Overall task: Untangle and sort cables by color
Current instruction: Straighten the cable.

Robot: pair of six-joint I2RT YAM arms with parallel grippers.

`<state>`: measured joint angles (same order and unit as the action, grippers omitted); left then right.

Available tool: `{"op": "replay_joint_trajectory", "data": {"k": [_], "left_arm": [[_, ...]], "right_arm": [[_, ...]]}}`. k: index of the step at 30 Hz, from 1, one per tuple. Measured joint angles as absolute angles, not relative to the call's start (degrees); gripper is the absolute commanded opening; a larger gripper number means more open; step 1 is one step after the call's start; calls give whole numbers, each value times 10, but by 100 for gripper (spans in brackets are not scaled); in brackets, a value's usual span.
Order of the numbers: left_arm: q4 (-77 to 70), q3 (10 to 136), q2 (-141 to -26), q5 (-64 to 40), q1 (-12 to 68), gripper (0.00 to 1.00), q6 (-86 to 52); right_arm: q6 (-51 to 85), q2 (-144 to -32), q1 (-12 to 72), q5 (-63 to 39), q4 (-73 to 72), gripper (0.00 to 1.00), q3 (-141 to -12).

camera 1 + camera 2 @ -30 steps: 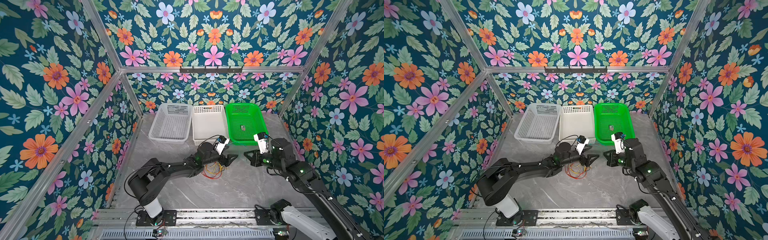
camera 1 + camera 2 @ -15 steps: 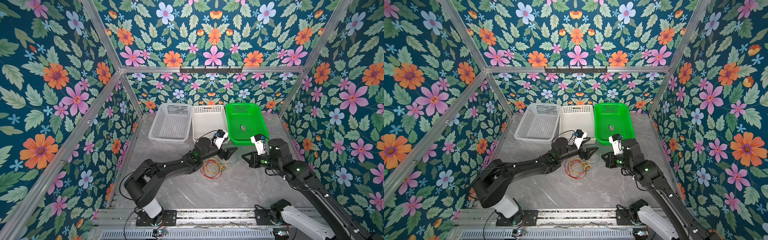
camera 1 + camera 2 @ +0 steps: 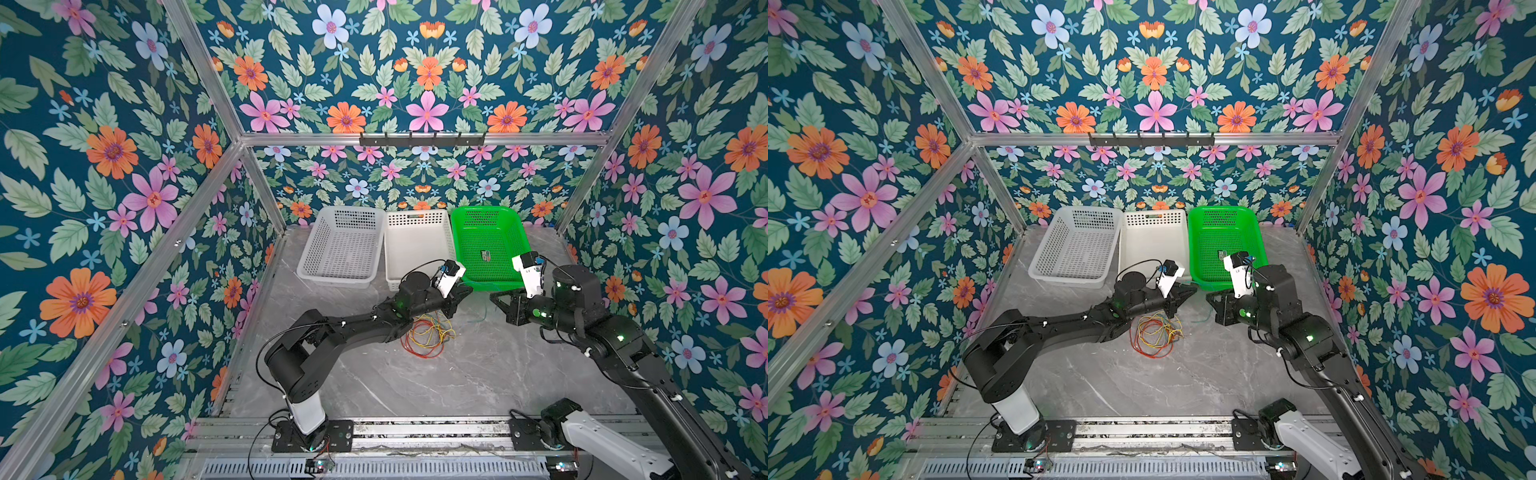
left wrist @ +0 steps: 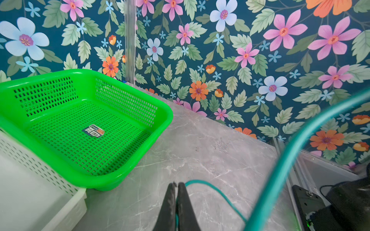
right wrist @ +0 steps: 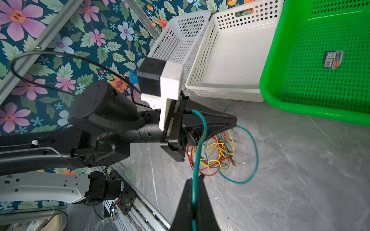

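Observation:
A tangle of thin red and yellow cables (image 3: 426,336) (image 3: 1154,334) (image 5: 216,154) lies mid-table, under the left arm's wrist. One teal cable (image 5: 254,152) (image 4: 210,189) loops out of the pile and runs between both grippers. My left gripper (image 3: 469,291) (image 3: 1194,289) (image 4: 176,187) is shut on the teal cable just in front of the green basket. My right gripper (image 3: 494,297) (image 3: 1208,297) (image 5: 197,178) faces it a short way off and is shut on the same teal cable, which runs up between its fingers.
Three baskets stand along the back wall: a grey one (image 3: 345,210), a white one (image 3: 417,214) and a green one (image 3: 486,210) (image 4: 168,118) (image 5: 268,84) holding only a sticker. Floral walls close in both sides. Arm bases sit on the front rail.
My left gripper moved toward the green basket's front edge and closed from open onto the teal cable. The right arm rose slightly, still shut.

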<state>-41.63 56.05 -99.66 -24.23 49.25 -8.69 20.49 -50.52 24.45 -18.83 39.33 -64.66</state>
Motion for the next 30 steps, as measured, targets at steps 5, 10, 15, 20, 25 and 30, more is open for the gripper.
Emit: {"op": "replay_joint_trajectory", "data": {"k": [5,10,15,20,25,30], "left_arm": [[-434,541,-991,-254,493,0,-86],[-482,512,-991,-276,496,0,-89],[-543,479,-990,-311,497,0,-98],[-568,453,-976,-339,497,0,-108],[-528,445,-953,-345,497,0,-100],[-432,460,-945,-340,496,0,-67]], "right_arm": [[188,-522,245,-173,423,0,-690],[163,-537,246,-148,470,0,-751],[116,-557,247,-99,541,0,-820],[58,-581,248,-59,596,0,-865],[13,-606,248,-50,634,0,-885],[-24,-676,247,-40,717,0,-936]]}}
